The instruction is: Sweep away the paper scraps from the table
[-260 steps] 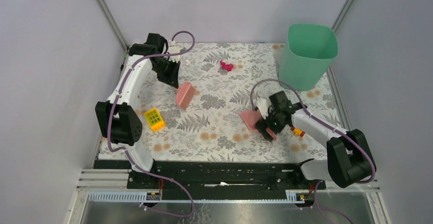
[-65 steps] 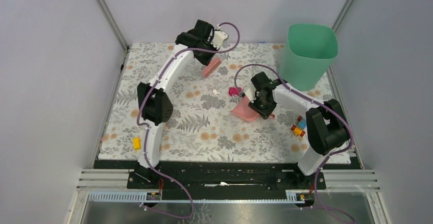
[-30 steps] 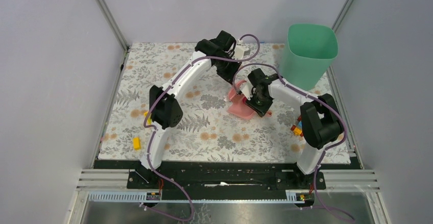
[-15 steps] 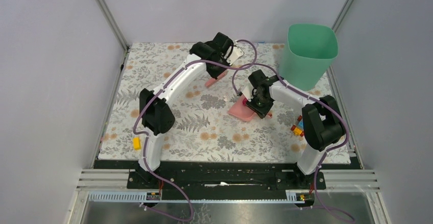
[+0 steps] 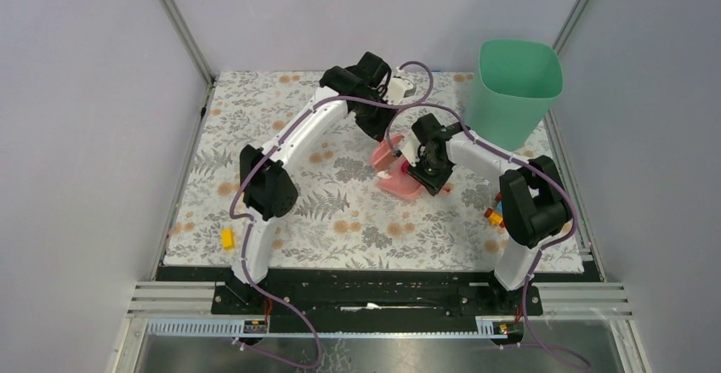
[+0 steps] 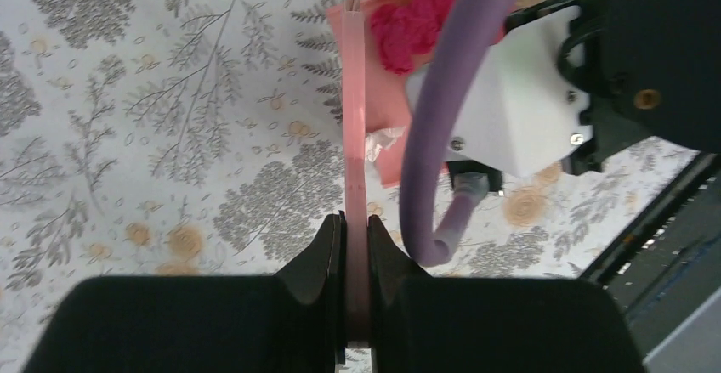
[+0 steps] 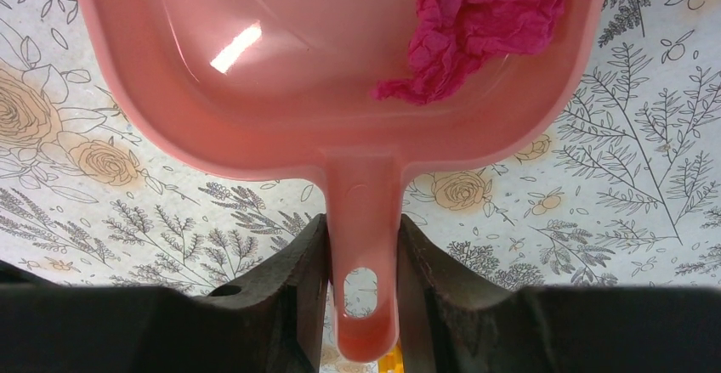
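Paper wad (image 7: 489, 29) sits inside the dustpan (image 7: 255, 84), straight ahead of the right hand (image 7: 361, 254) pinching its handle, left hand (image 6: 357, 245) clamping the pink scraper (image 6: 354, 93) upright at the pan's open mouth.

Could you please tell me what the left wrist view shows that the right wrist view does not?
Left wrist only: the pink sweeper, edge-on, clamped by the left gripper, a small white scrap by the pink dustpan, and a purple cable. Right wrist only: the dustpan handle clamped by the right gripper. Both: the magenta paper wad in the dustpan, on the leaf-patterned table.
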Tool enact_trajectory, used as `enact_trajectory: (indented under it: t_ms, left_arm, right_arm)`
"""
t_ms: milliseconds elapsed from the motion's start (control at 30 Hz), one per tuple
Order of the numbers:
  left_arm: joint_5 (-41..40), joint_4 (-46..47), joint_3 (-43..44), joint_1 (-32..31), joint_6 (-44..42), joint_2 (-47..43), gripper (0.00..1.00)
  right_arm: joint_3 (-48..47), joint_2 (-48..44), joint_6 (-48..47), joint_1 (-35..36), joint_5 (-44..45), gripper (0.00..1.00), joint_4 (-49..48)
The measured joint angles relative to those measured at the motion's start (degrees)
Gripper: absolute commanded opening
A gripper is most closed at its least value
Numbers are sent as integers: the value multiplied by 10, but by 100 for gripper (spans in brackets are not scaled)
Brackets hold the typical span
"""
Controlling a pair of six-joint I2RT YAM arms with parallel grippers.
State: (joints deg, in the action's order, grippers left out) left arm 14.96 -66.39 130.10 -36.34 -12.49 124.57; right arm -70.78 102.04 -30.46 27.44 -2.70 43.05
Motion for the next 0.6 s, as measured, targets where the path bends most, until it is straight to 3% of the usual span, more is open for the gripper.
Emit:
enact_trajectory:
  t_ms: [333, 600]
  left_arm:
    - [101, 0, 4, 23, 42, 0, 0]
    - [96, 16, -14, 75, 46, -40, 0]
  right_arm:
    - [13, -14, 10, 0, -23, 0, -5]
    - [26, -15, 17, 0, -35, 0, -12]
